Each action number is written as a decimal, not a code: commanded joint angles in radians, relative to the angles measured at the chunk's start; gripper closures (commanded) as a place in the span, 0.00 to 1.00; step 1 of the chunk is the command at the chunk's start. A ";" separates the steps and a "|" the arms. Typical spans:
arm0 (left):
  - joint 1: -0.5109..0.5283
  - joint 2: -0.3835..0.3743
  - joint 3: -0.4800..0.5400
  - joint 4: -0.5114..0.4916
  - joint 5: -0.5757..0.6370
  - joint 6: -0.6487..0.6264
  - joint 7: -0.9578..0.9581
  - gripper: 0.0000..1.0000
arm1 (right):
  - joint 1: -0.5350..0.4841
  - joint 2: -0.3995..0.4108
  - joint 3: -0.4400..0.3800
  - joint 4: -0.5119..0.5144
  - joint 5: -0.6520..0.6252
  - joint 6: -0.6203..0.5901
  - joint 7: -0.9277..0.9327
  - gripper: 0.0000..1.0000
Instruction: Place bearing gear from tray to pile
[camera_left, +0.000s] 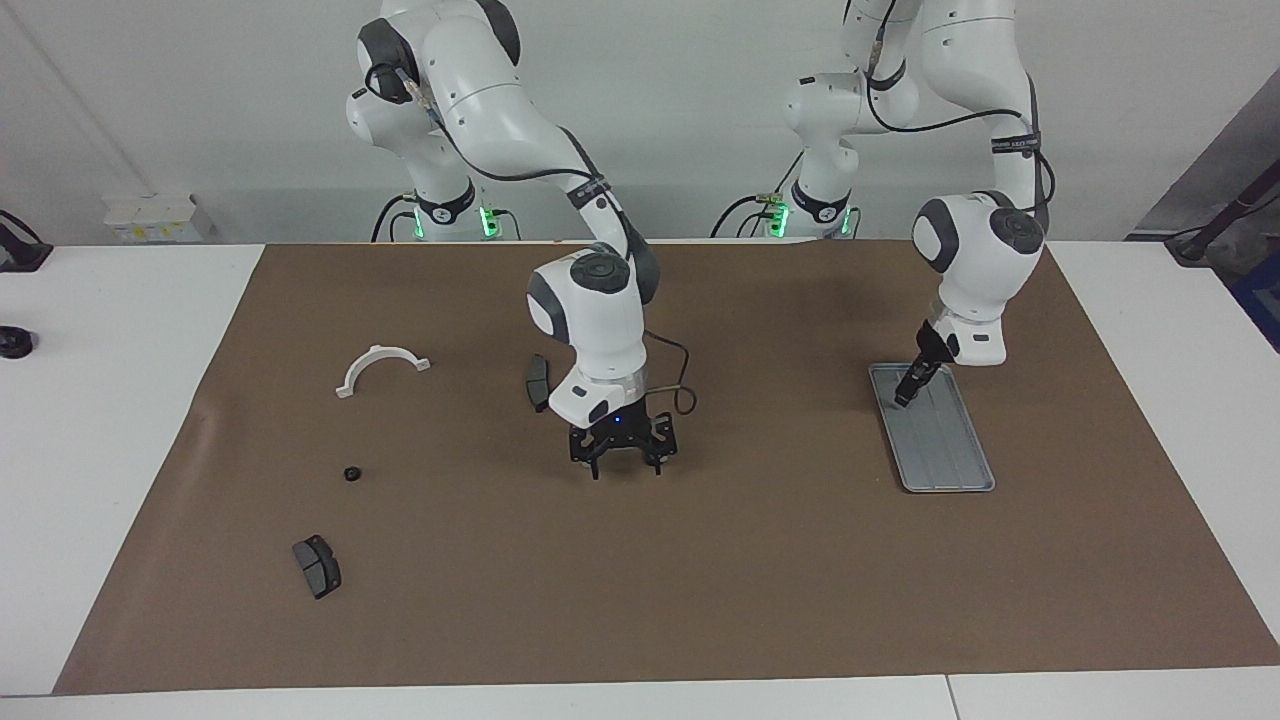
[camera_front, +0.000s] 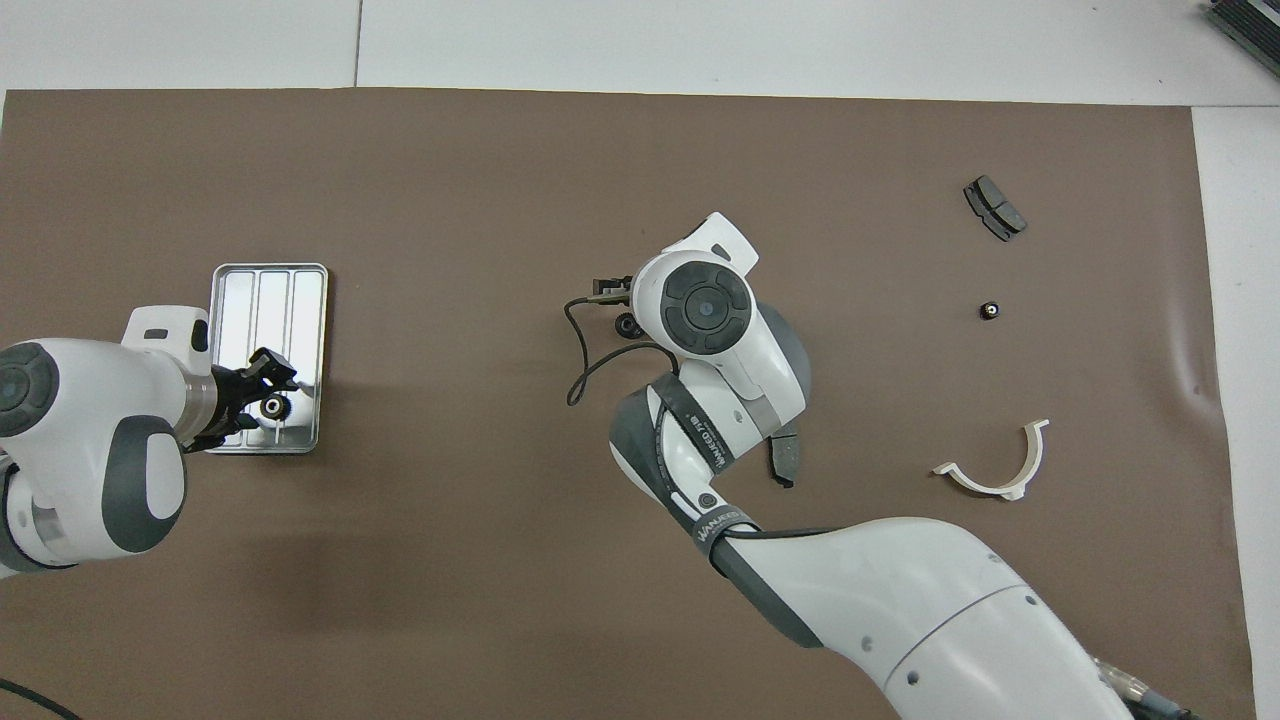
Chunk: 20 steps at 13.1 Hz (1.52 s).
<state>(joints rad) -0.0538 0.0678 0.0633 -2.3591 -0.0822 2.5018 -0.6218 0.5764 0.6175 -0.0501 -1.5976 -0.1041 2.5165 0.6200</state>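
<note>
The silver-grey tray (camera_left: 950, 450) (camera_front: 270, 290) lies toward the left arm's end of the mat. One small black bearing gear (camera_front: 272, 407) sits in the tray's end nearer to the robots. My left gripper (camera_left: 905, 395) (camera_front: 268, 392) is down at that end of the tray, right at the gear. One loose black gear (camera_left: 351, 473) (camera_front: 989, 310) lies on the mat toward the right arm's end, where the pile is. My right gripper (camera_left: 626, 466) hangs low over the middle of the mat, open and empty.
Two dark brake pads lie on the mat, one (camera_left: 317, 566) (camera_front: 994, 208) farther from the robots than the loose gear, and one (camera_left: 538, 381) (camera_front: 785, 455) beside the right wrist. A white half-ring bracket (camera_left: 382, 366) (camera_front: 995, 470) lies nearer to the robots than the loose gear.
</note>
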 joint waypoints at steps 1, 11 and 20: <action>0.015 0.003 -0.003 -0.017 0.012 0.032 0.068 0.32 | 0.017 0.022 -0.004 0.033 -0.038 0.011 0.024 0.08; 0.008 0.035 -0.005 -0.006 0.013 0.054 0.091 1.00 | 0.059 -0.002 -0.002 -0.008 -0.043 -0.099 0.032 0.43; 0.009 0.032 -0.003 0.455 0.030 -0.486 0.226 1.00 | 0.047 -0.010 -0.005 -0.009 -0.043 -0.142 0.029 0.93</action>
<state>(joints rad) -0.0490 0.0846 0.0607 -2.0265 -0.0761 2.1436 -0.4281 0.6349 0.6242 -0.0559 -1.5954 -0.1206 2.4162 0.6217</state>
